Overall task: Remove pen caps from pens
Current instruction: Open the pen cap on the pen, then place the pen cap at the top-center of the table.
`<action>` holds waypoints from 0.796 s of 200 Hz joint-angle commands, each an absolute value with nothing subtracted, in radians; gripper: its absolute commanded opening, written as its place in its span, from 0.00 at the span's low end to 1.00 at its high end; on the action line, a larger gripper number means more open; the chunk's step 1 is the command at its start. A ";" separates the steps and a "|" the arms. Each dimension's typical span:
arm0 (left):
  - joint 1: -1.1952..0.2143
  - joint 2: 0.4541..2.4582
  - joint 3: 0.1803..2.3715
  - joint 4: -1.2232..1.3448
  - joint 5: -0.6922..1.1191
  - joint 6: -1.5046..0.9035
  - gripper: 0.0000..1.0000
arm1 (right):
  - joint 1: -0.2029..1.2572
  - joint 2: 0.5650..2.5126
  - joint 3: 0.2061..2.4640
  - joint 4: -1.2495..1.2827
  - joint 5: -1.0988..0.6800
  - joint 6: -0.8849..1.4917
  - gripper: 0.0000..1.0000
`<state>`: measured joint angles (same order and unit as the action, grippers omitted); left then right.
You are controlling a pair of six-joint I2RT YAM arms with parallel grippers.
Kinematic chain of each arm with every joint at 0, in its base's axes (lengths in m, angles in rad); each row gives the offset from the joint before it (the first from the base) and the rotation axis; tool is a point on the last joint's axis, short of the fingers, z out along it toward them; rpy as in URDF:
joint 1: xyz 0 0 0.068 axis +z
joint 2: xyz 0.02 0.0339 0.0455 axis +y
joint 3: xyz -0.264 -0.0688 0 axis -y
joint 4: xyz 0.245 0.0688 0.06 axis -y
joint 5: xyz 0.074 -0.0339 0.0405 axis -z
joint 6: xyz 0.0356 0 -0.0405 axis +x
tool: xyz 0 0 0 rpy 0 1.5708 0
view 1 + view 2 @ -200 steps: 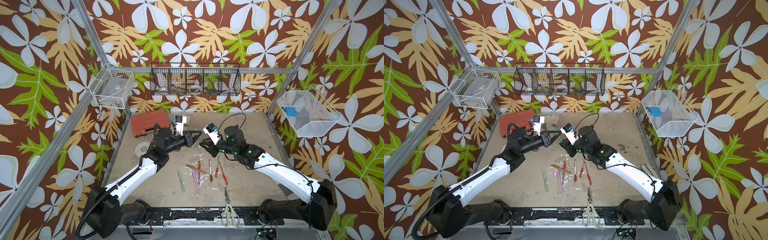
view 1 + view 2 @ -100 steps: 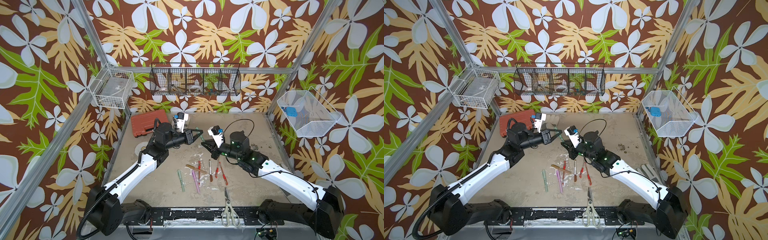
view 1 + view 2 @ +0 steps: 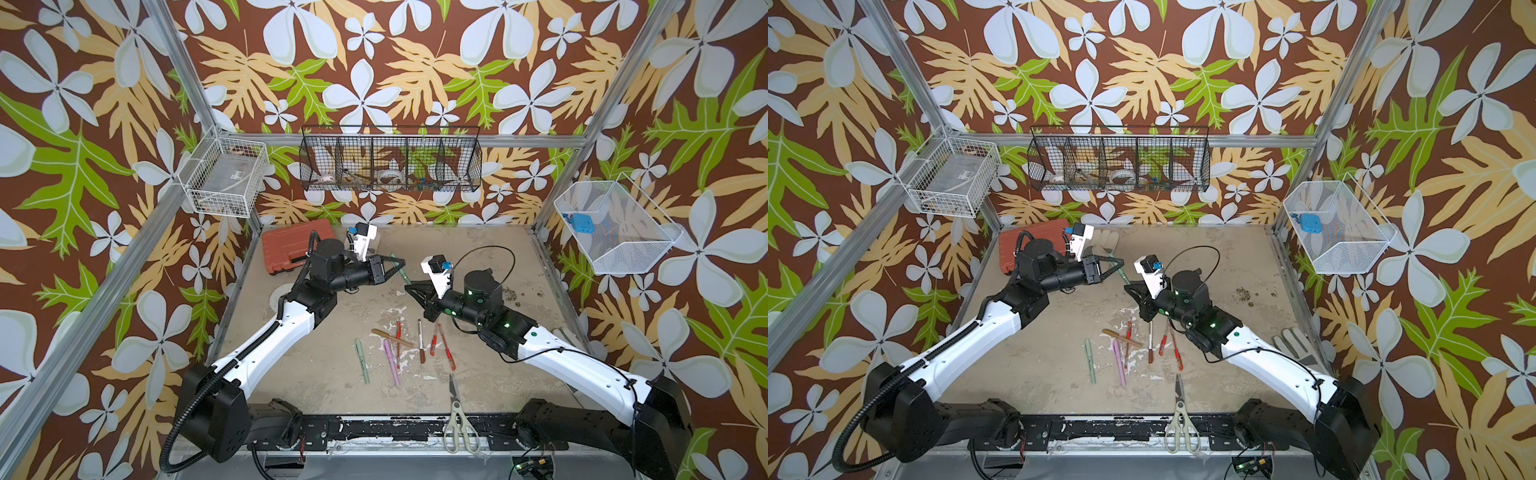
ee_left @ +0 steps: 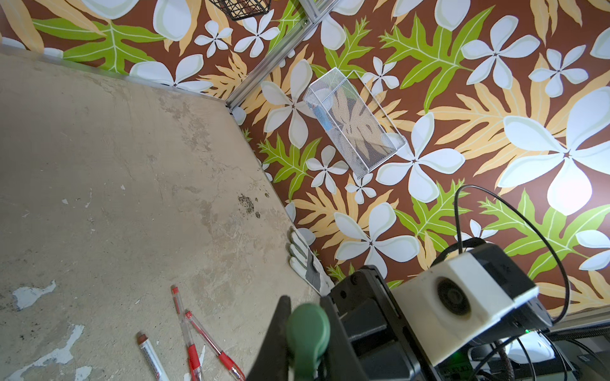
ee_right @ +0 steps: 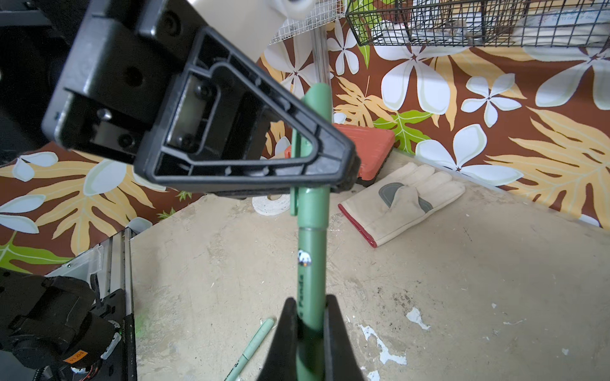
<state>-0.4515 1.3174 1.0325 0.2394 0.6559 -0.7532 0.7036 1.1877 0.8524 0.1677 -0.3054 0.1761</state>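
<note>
A green pen hangs in the air over the table's back middle, held at both ends. My left gripper is shut on its cap, which sits on the pen with its clip showing. My right gripper is shut on the barrel lower down. In both top views the two grippers meet tip to tip, with my right gripper just in front of the left gripper. The left wrist view shows the pen's rounded end between my fingers. Several other pens lie on the table in front.
Grey-handled scissors lie at the front edge. A red case and a work glove sit at the back left, beside a tape roll. Another glove lies by the right wall. Wire baskets hang on the walls.
My right gripper has closed onto the green pen's barrel. The left gripper kept its hold on the cap end and barely moved.
</note>
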 commanded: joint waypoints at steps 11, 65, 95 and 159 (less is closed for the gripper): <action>-0.392 1.297 1.012 0.527 0.507 -0.764 0.00 | 0.702 1.160 0.819 -0.061 -0.334 0.177 0.00; -0.335 1.287 0.980 0.584 0.541 -0.807 0.00 | 0.679 1.134 0.761 -0.020 -0.342 0.195 0.00; -0.336 1.295 1.001 0.517 0.527 -0.768 0.00 | 0.674 1.118 0.785 -0.027 -0.328 0.192 0.00; -0.335 1.409 1.038 0.250 0.383 -0.601 0.00 | 0.581 1.284 0.931 -0.103 -0.180 0.250 0.00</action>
